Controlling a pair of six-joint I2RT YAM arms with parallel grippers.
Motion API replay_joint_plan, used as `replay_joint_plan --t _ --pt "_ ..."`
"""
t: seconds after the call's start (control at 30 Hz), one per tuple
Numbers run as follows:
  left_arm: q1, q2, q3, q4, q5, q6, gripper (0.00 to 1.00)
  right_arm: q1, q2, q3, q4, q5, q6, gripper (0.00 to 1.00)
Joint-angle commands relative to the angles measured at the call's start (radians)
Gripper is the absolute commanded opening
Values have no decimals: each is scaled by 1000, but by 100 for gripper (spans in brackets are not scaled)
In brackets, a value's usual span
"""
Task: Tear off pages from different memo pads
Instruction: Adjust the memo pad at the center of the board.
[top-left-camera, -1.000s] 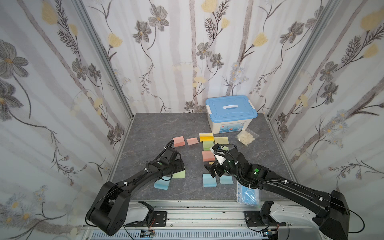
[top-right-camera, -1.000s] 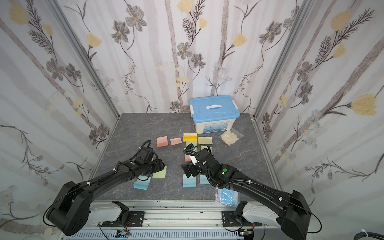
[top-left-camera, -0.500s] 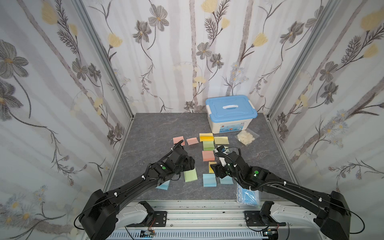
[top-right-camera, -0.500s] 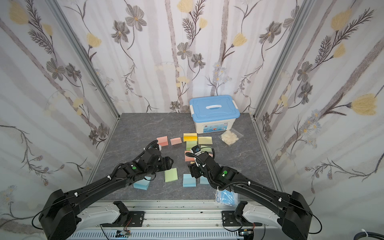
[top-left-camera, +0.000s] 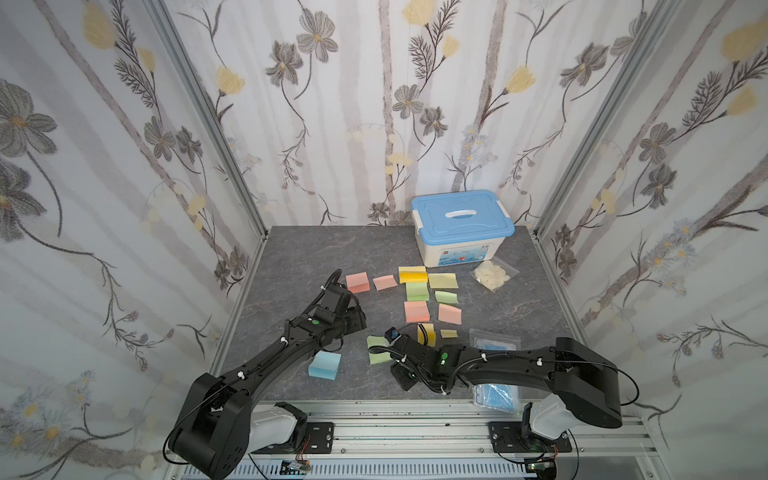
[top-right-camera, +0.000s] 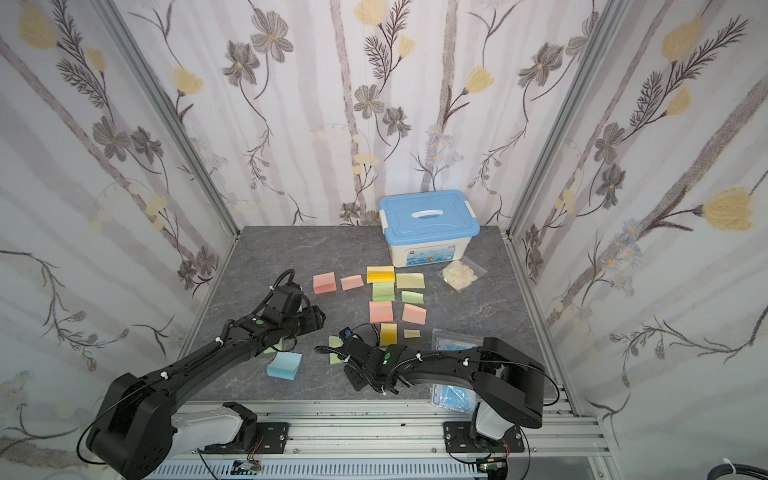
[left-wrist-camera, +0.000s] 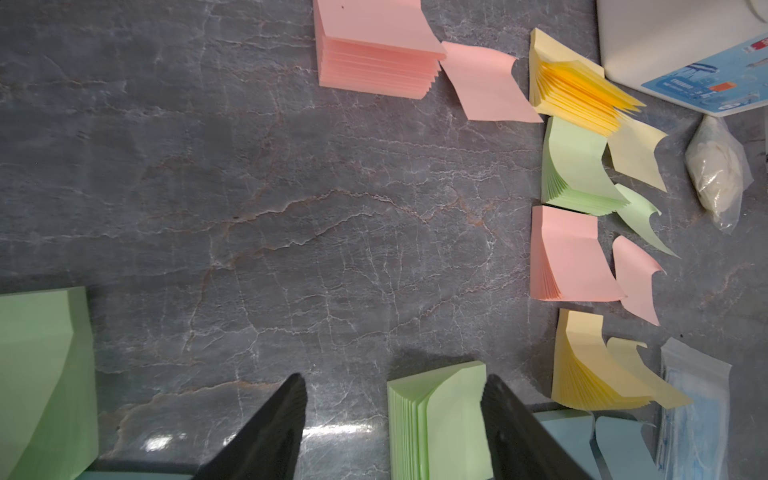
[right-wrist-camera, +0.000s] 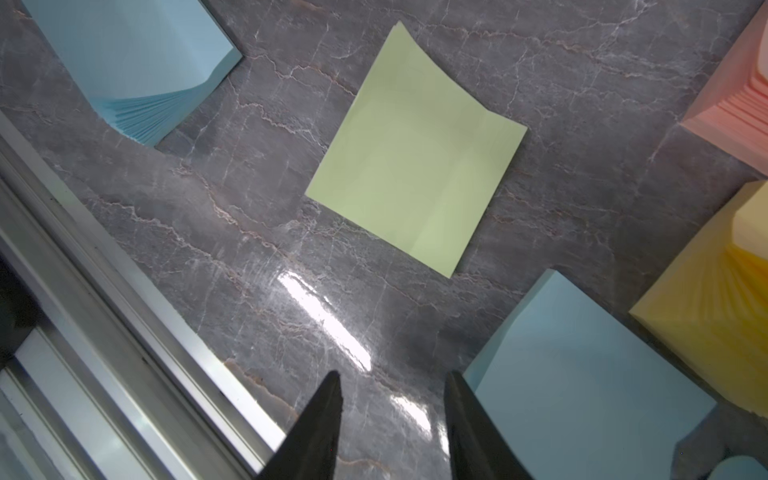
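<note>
Your left gripper hangs wide open, holding nothing. Right gripper has a narrower gap, nothing between the jaws either. Both arms reach forward, low.

Mask bag partly hidden under right arm; green pad cut by edge.

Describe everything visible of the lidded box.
The box is white plastic with a light blue lid, shut, a white handle on top and side clips. A printed label runs along its front. It stands upright on the table, back right, by the wall. A clear bag lies at its front corner; contact unclear.
</note>
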Motion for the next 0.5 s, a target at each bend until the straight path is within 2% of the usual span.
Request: replay_joint_plan --t 0.0,0.27,0.47 --pt "16 2 -14 36 13 22 70 -4 64 31 9 4 18 33" --pt "35 1 -50 76 25 53 71 -42 205 121 9 -28 6 33" --pt "43 -10 -81 84 36 59 71 -127 255 174 11 -47 -37 33"
